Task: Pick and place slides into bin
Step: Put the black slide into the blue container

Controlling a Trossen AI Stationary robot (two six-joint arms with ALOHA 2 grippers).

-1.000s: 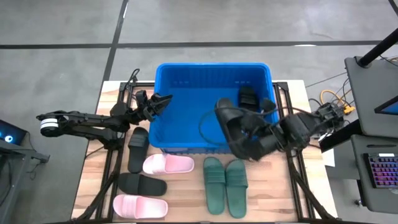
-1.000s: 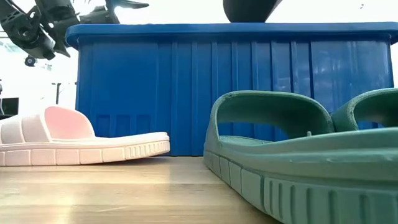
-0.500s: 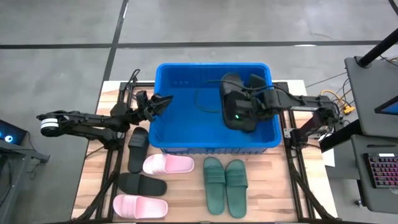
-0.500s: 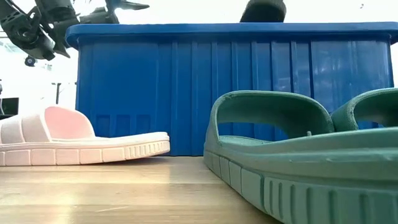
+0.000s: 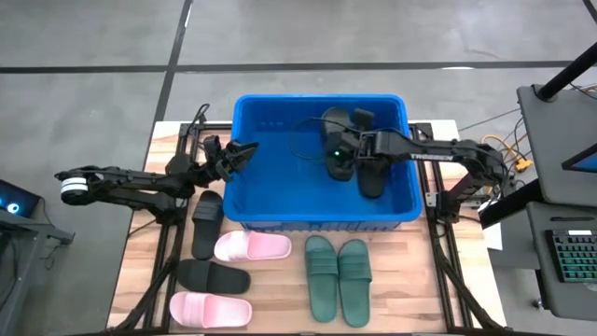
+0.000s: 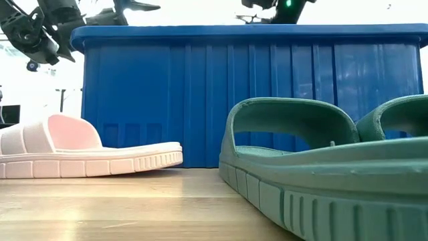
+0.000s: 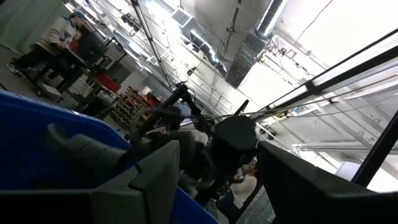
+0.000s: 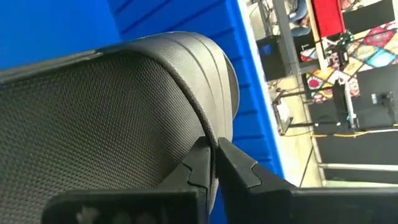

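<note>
R gripper (image 5: 338,149) pinched tight on black slide (image 5: 338,142) over far half of blue bin (image 5: 244,149), 2nd black slide (image 5: 369,168) inside bin; L gripper (image 5: 244,152) half open, empty, at bin's L rim.

An industrial workshop or robotics lab: exposed ceiling ducts (image 7: 261,28) and pipes run overhead, a person (image 7: 59,34) sits at a workstation among stacked pallets (image 7: 127,102), and the wooden table (image 5: 280,289) stands on bare grey concrete floor (image 5: 84,103) beside a keyboard (image 5: 571,257) on a cart.
</note>
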